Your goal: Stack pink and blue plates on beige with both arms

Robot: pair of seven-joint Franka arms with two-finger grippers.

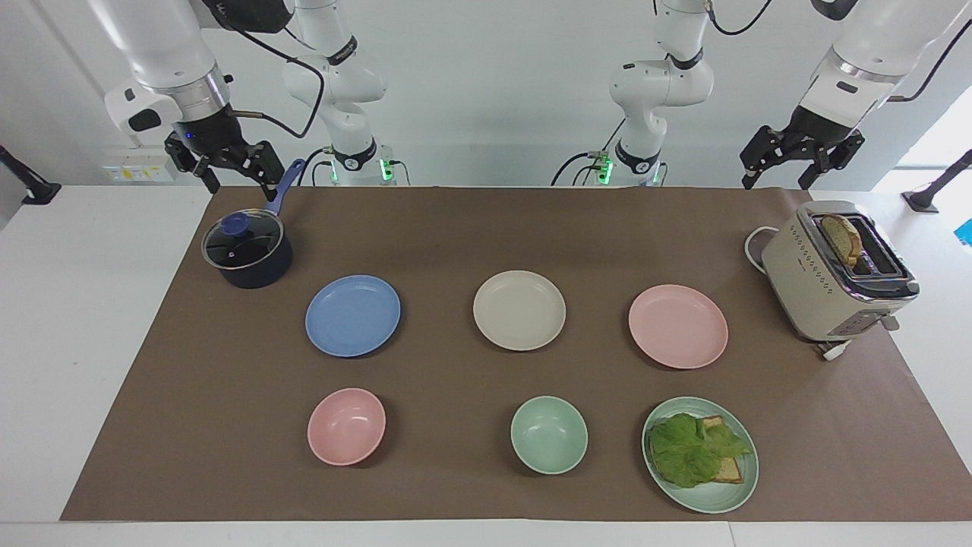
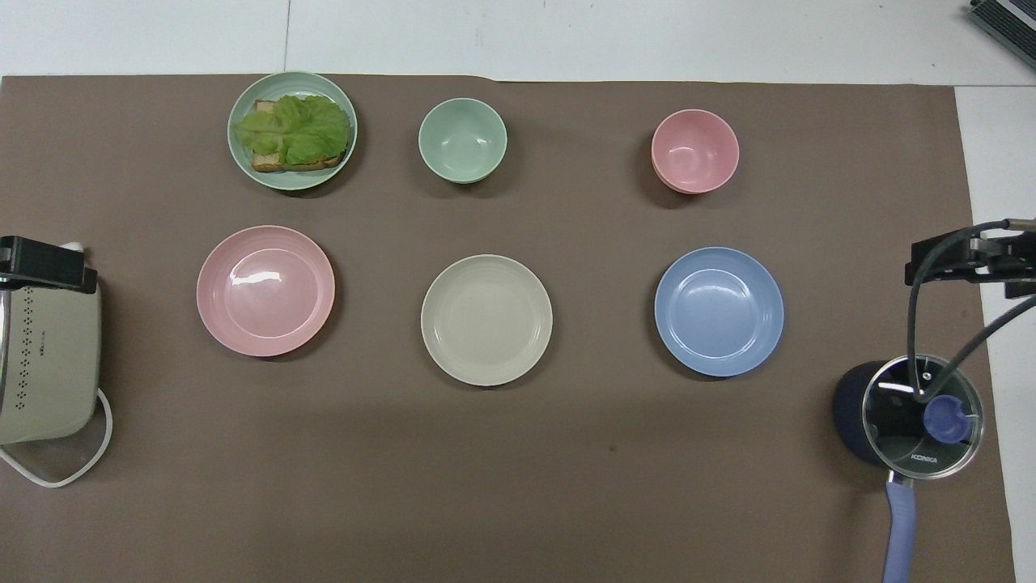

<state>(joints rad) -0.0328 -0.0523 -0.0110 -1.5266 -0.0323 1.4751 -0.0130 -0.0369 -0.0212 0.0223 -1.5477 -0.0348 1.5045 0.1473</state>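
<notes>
Three plates lie in a row across the brown mat. The beige plate (image 1: 519, 310) (image 2: 486, 320) is in the middle. The blue plate (image 1: 352, 315) (image 2: 719, 312) lies toward the right arm's end and the pink plate (image 1: 678, 327) (image 2: 265, 291) toward the left arm's end. All three are bare and apart from each other. My right gripper (image 1: 228, 173) (image 2: 967, 261) hangs open in the air over the pot's end of the table, holding nothing. Above the toaster's end of the table my left gripper (image 1: 781, 173) is up in the air, open and empty.
A dark lidded pot (image 1: 247, 251) with a blue handle stands at the right arm's end. A beige toaster (image 1: 831, 277) with bread stands at the left arm's end. Farther from the robots are a pink bowl (image 1: 346, 426), a green bowl (image 1: 548, 434) and a green plate (image 1: 740, 486) with lettuce and toast.
</notes>
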